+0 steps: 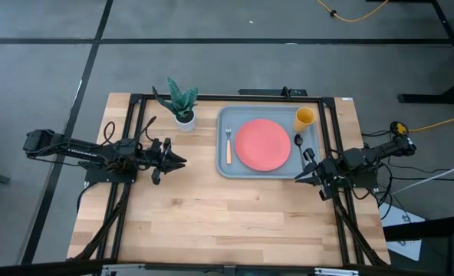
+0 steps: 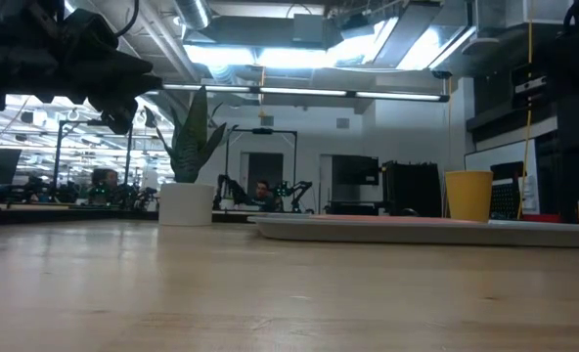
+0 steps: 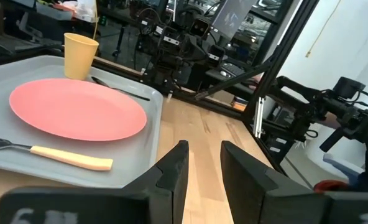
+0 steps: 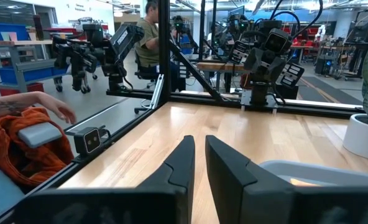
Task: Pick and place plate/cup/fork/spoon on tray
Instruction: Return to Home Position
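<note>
High view shows the light blue-grey tray [image 1: 267,172] with a raised rim. On it lies the flat coral-red plate [image 1: 262,144], the tan-handled fork [image 1: 228,143] beside it, the dark spoon [image 1: 300,145] on the other side, and the yellow cup [image 1: 304,118] in a corner. The left gripper [image 1: 182,161] stays above bare wood and the right gripper above the tray's near right corner, fingers slightly apart, holding nothing.

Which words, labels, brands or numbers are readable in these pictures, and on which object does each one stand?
No text can be read with certainty.
Left gripper: pale marks on its body at the wrist picture's bottom edge, too blurred to read.
Tray, plate, cup, fork, spoon, plant pot: no lettering visible.
</note>
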